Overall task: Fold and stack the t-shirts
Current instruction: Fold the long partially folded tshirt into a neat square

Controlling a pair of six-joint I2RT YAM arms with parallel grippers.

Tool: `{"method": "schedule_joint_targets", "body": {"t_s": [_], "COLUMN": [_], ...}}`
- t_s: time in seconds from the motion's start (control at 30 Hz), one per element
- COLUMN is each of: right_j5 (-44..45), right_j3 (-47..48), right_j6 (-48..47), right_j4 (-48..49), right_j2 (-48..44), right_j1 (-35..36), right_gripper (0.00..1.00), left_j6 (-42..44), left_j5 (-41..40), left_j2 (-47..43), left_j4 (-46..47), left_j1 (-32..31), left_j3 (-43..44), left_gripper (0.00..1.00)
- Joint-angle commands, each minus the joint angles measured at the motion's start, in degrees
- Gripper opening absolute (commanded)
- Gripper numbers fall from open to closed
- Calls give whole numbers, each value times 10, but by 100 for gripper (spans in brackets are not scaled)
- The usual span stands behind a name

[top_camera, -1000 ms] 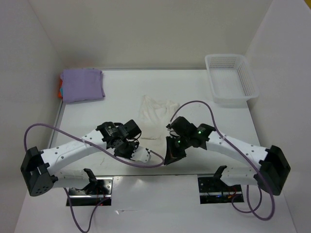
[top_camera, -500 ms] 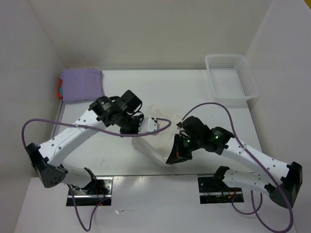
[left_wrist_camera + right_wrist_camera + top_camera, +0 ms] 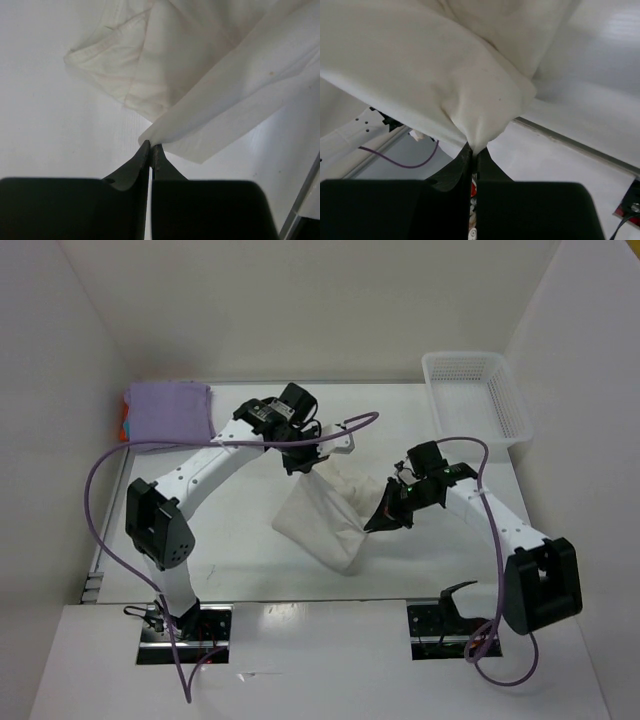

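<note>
Left gripper (image 3: 151, 146) and right gripper (image 3: 474, 150) each pinch a thin edge of the off-white shirt (image 3: 322, 523); seemingly shallow bites could slip under tension.

Lab robot cell: white walls (image 3: 300, 310) enclose a table (image 3: 440, 555).

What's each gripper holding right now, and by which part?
Both are shut on the off-white t-shirt. The left gripper pinches a corner of its edge; the right gripper pinches a bunched fold. Hem or sleeve cannot be told.
</note>
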Motion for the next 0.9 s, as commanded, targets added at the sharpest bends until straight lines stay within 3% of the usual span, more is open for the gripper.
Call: {"method": "schedule_joint_targets", "body": {"t_s": [0.0, 0.6, 0.73, 0.77, 0.87], "right_j5": [-26, -63, -63, -63, -70], "right_j3": [31, 119, 138, 138, 166], "right_j6": [-73, -136, -119, -114, -91], "right_j4": [-7, 82, 123, 146, 199], "right_j2": [44, 254, 299, 305, 324], "right_j1": [-26, -160, -184, -184, -184], "right_gripper": [0, 0, 22, 37, 43], "left_j6": [-36, -135, -146, -153, -162], "left_j5": [-15, -86, -115, -115, -149], "left_j2": [26, 108, 127, 142, 168], "left_j4": [70, 219, 262, 268, 294], "left_j1": [16, 26, 26, 32, 39], "left_j3": [36, 14, 0, 0, 0], "left_gripper": [0, 0, 2, 6, 12]}}
